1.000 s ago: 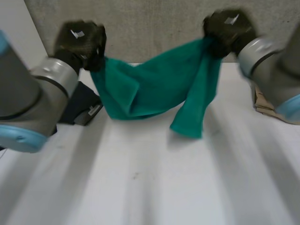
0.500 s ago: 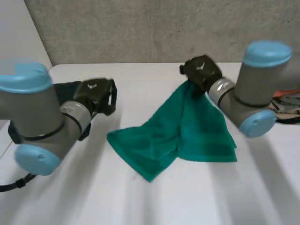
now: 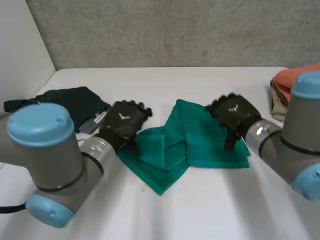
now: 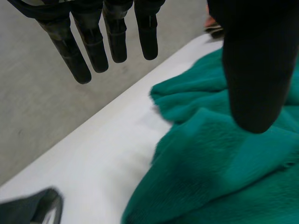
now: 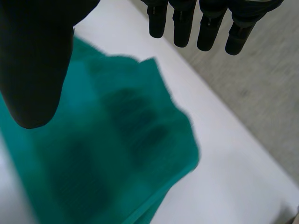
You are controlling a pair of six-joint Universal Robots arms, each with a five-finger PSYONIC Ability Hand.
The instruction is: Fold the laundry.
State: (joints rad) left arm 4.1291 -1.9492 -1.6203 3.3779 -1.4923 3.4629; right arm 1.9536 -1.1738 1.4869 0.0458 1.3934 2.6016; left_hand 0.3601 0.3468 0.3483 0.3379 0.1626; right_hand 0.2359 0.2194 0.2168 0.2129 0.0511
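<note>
Two robot hands (image 3: 122, 122) (image 3: 234, 114), green towel (image 3: 170, 155) beneath

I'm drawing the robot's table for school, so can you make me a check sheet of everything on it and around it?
Surface: white table, smooth top.
Job's things: green towel, lying rumpled and partly doubled over in the middle.
Clutter: dark garment at the left; orange cloth at the right edge.
Hands: left hand open at the towel's left edge; right hand open over its right side; neither grips it.
Cables: nothing seen among the clothes.
Surroundings: grey concrete wall behind the table.
</note>
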